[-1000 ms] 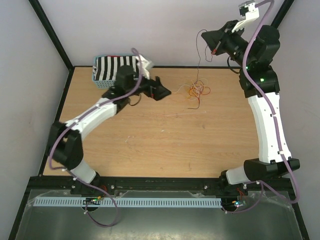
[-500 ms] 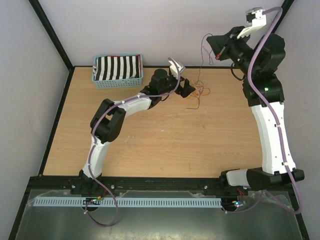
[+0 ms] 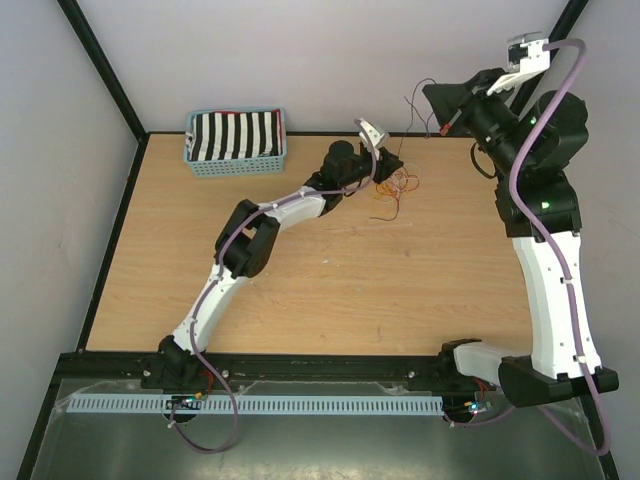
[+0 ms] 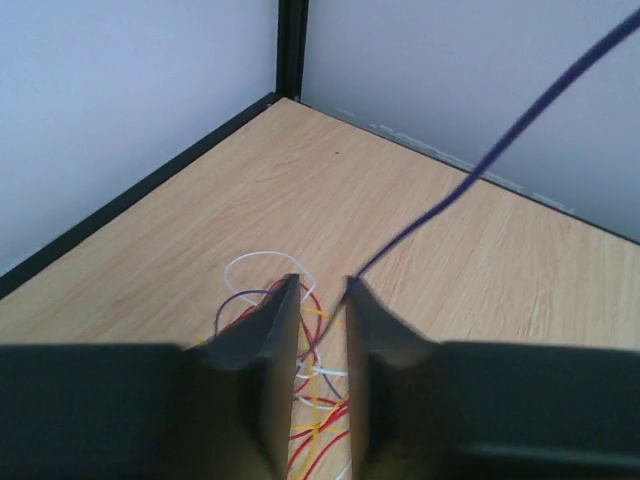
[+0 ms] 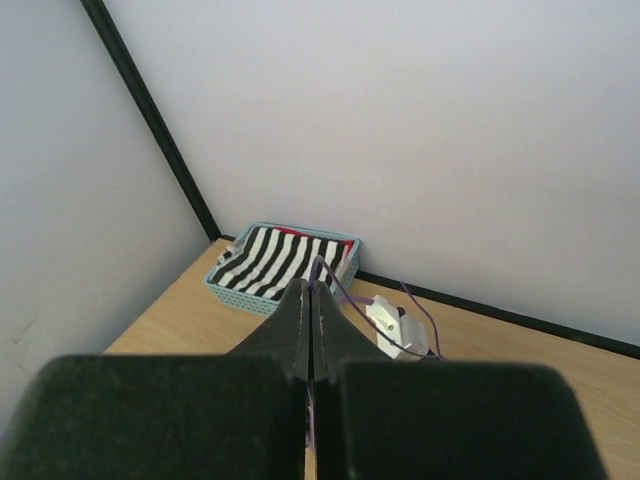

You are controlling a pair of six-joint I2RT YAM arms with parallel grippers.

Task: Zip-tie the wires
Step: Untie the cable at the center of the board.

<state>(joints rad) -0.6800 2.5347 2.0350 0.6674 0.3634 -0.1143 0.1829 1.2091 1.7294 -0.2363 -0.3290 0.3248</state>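
Over the wires (image 3: pixel 398 186), left gripper (image 4: pixel 322 285) has just arrived, jaws slightly apart; right gripper (image 5: pixel 310 292) clamps, apparently, one lifted strand (image 4: pixel 520 132). Gathering starts.

R gripper (image 5: pixel 308 292): fingers pressed together; thin purple wire (image 5: pixel 345 297) pinched at tips.
Basket (image 5: pixel 352 258): blue, filled w/ striped cloth (image 5: pixel 275 262), set by wall.
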